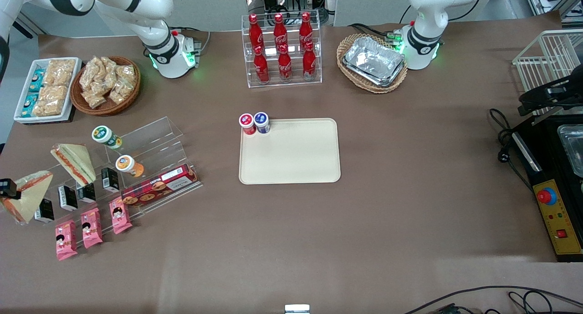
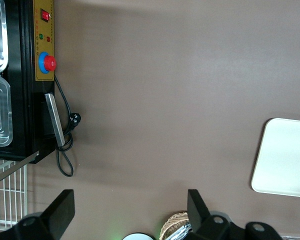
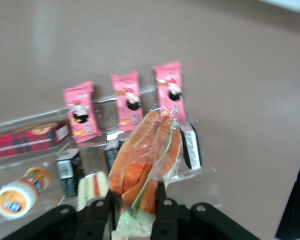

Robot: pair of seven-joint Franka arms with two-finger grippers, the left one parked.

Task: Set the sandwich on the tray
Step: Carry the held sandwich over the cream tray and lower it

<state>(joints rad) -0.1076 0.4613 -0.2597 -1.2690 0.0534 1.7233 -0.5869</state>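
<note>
My right gripper [image 3: 135, 197] is shut on the sandwich [image 3: 147, 160], a clear-wrapped wedge with orange and green filling. In the front view the gripper [image 1: 8, 188] holds the sandwich [image 1: 26, 195] over the end of the clear acrylic shelf [image 1: 150, 141], at the working arm's end of the table. A second wedge sandwich [image 1: 75, 161] leans on that shelf close by and also shows in the right wrist view [image 3: 92, 187]. The cream-beige tray [image 1: 296, 163] lies flat mid-table, well apart from the gripper. Its corner shows in the left wrist view [image 2: 285, 160].
A red-capped cup [image 1: 247, 123] and a blue-capped cup [image 1: 262, 122] stand on the tray's corner. The shelf holds pink snack packs [image 1: 92, 227], black cartons, a cookie box [image 1: 159, 185] and two small cups. A cola rack [image 1: 281, 49], a basket of foil trays [image 1: 373, 61] and a snack basket [image 1: 107, 84] stand farther back.
</note>
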